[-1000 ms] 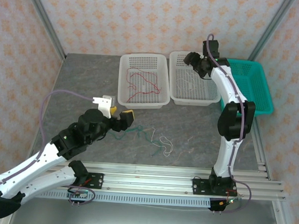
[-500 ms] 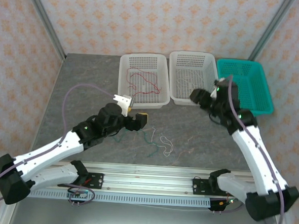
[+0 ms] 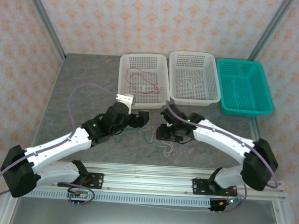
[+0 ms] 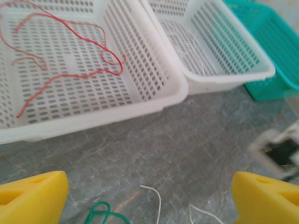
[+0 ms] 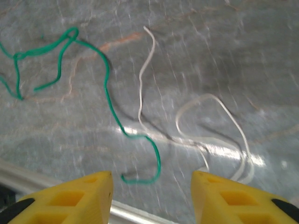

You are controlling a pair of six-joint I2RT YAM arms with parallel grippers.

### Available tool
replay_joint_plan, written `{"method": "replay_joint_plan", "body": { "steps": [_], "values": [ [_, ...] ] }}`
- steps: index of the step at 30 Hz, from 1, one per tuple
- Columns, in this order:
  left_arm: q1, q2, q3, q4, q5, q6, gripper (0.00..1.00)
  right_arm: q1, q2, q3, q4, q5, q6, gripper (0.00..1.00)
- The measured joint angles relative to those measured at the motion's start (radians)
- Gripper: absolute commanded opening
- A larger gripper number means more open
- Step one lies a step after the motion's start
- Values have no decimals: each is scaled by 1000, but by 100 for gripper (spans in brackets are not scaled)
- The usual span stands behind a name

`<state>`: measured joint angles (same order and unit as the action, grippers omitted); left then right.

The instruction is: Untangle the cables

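Cables: thin red wire [image 3: 141, 83] lies alone in the left white perforated plastic basket [image 3: 155, 102], upper centre of the top view. Thin teal-green wire [image 5: 108, 79] and thin white wire [image 5: 223, 116] lie mid-frame on the grey stone-look table [image 3: 85, 77], close together and not yet separated. Left gripper [image 4: 149, 196] spread wide, empty. Right gripper [image 5: 152, 196] partly spread just above them, empty. Estimate: a third done.

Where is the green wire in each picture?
Top external view: the green wire lies just below the picture's middle.
Left wrist view: the green wire curls at the bottom edge, left of middle.
Right wrist view: the green wire runs from the upper left down to the bottom middle.
Shared landmark: the white wire lies just right of it in all three.
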<state>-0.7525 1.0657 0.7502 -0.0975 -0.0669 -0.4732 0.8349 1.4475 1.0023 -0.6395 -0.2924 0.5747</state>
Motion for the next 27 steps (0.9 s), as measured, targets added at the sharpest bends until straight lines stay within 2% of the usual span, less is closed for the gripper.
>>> {"method": "replay_joint_plan", "body": {
  "steps": [5,10,14,18,23,27],
  "values": [
    [0,-134,-41,-33,-24,-3,91,0,186,62,97,85,26,44],
    [0,-187,-43,-80,-42,3,91,0,291,111,140,103,27,43],
    [0,-209,-57,-102,-53,4,91,0,341,136,167,103,28,28],
    [0,-224,-68,-113,-54,3,90,0,353,136,179,103,28,0],
    [0,-240,-72,-123,-54,4,90,0,335,136,179,108,22,0],
    [0,-253,-73,-122,-54,9,90,-3,219,135,159,142,3,0]
  ]
}}
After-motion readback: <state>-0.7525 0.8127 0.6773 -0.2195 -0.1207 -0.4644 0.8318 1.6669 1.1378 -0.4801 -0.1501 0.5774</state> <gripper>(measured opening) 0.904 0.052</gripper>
